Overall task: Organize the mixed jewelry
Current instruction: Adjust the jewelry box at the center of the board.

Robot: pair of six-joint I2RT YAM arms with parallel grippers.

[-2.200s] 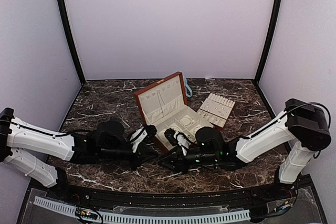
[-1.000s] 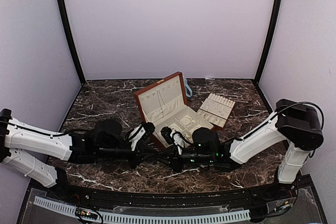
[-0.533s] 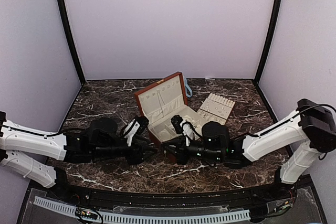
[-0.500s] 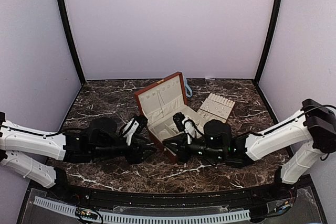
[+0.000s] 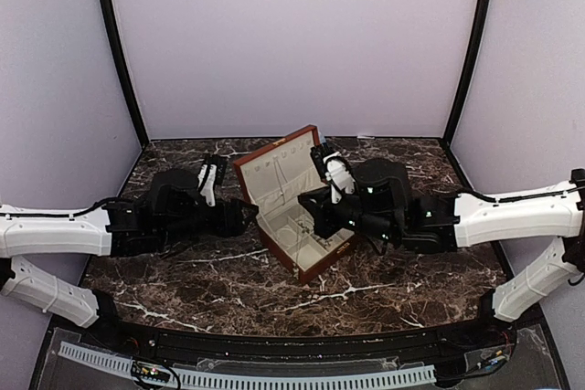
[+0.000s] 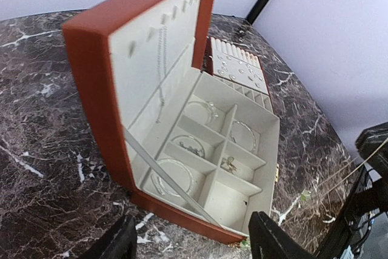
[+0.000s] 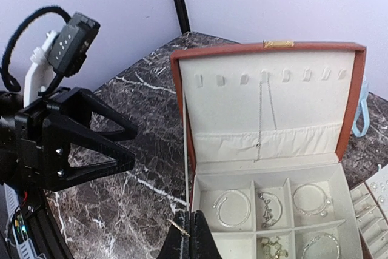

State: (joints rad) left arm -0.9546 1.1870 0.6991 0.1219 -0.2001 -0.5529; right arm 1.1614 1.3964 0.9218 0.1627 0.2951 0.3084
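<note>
At the middle of the bench, a little nearer its far edge than its near one, the reddish-brown box stands open. Its cream-lined lid leans back and its divided base faces the near edge.

The mixed jewelry lies mostly in that base. The right wrist view shows silvery hoops and small clustered pieces spread over several of the cream compartments, one to a cell. A thin chain hangs from a hook inside the lid. More tiny glinting pieces sit on the cream slotted tray, which lies just beside the box on the side toward the bench's right edge.

The left fingers stand well apart with nothing between them. They are held above the bench at the box's left side and point toward it.

The right fingers are pressed together over the near part of the box's base. A short golden strand shows at their tips, but I cannot tell whether it is pinched there or merely lying beside them.
</note>
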